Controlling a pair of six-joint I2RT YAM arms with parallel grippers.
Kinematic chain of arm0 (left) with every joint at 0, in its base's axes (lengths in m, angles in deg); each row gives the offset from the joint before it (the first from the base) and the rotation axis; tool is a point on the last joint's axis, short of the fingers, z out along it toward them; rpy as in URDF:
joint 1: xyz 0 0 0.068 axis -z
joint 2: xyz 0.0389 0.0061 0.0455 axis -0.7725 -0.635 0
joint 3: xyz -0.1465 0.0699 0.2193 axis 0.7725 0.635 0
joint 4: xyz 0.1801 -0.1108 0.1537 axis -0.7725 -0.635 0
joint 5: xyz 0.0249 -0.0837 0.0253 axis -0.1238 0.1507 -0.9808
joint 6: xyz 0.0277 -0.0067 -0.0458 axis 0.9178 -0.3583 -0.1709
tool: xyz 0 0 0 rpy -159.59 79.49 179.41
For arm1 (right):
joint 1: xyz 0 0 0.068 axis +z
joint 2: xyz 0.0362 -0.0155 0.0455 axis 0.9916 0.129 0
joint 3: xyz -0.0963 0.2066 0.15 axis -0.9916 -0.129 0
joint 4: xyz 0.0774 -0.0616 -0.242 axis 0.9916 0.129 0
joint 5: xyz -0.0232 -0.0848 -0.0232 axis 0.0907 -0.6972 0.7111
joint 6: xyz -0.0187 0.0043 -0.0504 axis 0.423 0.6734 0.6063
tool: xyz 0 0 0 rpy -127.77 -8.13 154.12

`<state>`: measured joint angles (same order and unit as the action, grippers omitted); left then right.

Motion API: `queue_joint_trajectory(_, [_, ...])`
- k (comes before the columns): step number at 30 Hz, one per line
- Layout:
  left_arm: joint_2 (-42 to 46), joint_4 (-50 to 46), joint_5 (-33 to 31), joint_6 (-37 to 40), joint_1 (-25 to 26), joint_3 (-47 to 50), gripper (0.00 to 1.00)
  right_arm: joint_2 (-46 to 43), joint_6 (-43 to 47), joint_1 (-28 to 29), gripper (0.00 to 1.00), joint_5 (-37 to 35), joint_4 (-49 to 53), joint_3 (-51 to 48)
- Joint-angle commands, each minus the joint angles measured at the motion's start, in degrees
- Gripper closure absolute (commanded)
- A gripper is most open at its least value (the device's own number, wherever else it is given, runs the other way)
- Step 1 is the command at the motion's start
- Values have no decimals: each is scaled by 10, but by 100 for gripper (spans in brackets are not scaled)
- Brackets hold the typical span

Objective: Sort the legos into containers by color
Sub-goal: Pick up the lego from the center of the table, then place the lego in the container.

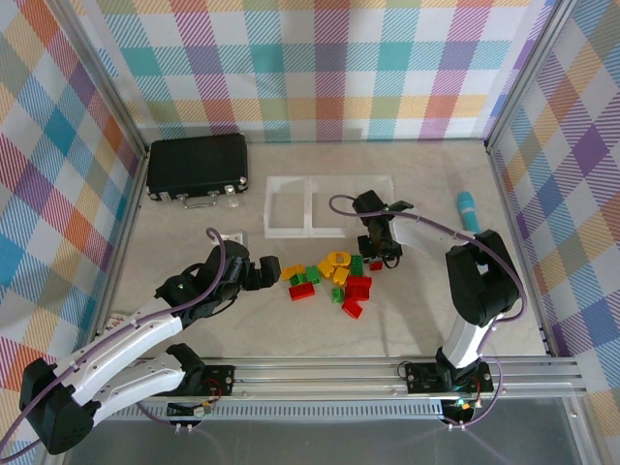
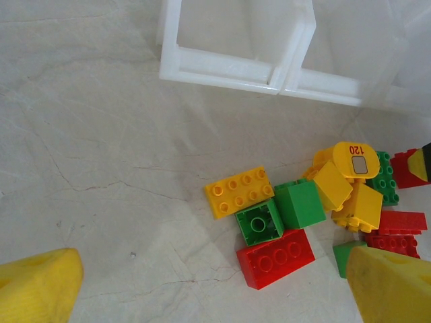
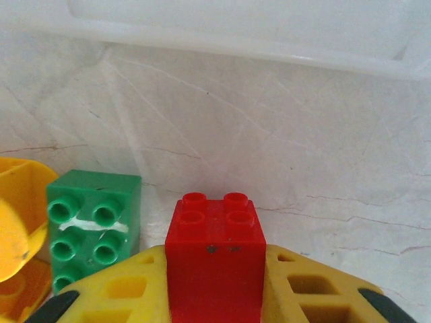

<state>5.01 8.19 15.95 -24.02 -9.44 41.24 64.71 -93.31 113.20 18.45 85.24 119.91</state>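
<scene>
The right claw (image 1: 380, 254) is pinched on one small red two-by-two plastic lego brick (image 1: 376, 264), just in front of the row of three clear-white square plastic containers (image 1: 289, 232). The third container is partly behind that arm. The left claw (image 1: 263, 274) is spread wide, high over the pale stone-look counter (image 1: 174, 242) at the left edge of the loose pile of legos (image 1: 329, 281), touching none.

The left wrist view lets the pile be counted: four green, about four yellow and two or three red, the red ones overlapping too much to be sure. The yellow two-by-four brick (image 2: 239, 192) lies studs up, its long axis running left to right across that view with a slight tilt, and the long red brick (image 2: 275, 257) lies parallel to it.

The right wrist view shows the grip itself. The red brick sits between the yellow pads (image 3: 118, 293) with its four studs at the end nearer the container wall. One green brick (image 3: 94, 229) lies just left of it on the counter, long axis pointing the same way.

The top view adds one black latched case (image 1: 197, 167) at far left and one teal cylinder (image 1: 468, 210) at right.
</scene>
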Motion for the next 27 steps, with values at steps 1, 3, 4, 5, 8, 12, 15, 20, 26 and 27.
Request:
queue_joint_trajectory(1, [-3, 5, 9, 8, 3, 1, 0, -45, -8, 6, 73, -12, 32, 26])
queue_joint_trajectory(3, [-3, 4, 9, 8, 3, 1, 0, -65, -11, 6, 73, -11, 33, 35])
queue_joint_trajectory(4, [-1, 5, 9, 8, 3, 1, 0, -75, -11, 6, 74, -10, 33, 40])
queue_joint_trajectory(5, [0, 4, 8, 8, 3, 2, 0, -82, -10, 6, 74, -10, 32, 47])
queue_joint_trajectory(8, [3, 13, 13, 10, 3, 6, 0, -89, 4, 6, 74, -22, 23, 74])
queue_joint_trajectory(12, [2, 25, 19, 14, 3, 6, 0, -55, 58, 2, 76, -39, -7, 120])
queue_joint_trajectory(15, [3, 15, 10, 19, 3, -3, 0, 2, 86, -8, 78, -51, 1, 180])
queue_joint_trajectory(20, [31, 7, 1, 33, 3, 0, 0, 80, 108, -21, 79, -61, -11, 257])
queue_joint_trajectory(26, [97, -13, -41, 36, 3, 13, 0, 132, 114, -41, 79, -59, -2, 313])
queue_joint_trajectory(27, [110, -14, -49, 33, 3, 18, 0, 133, 113, -44, 79, -55, -3, 315])
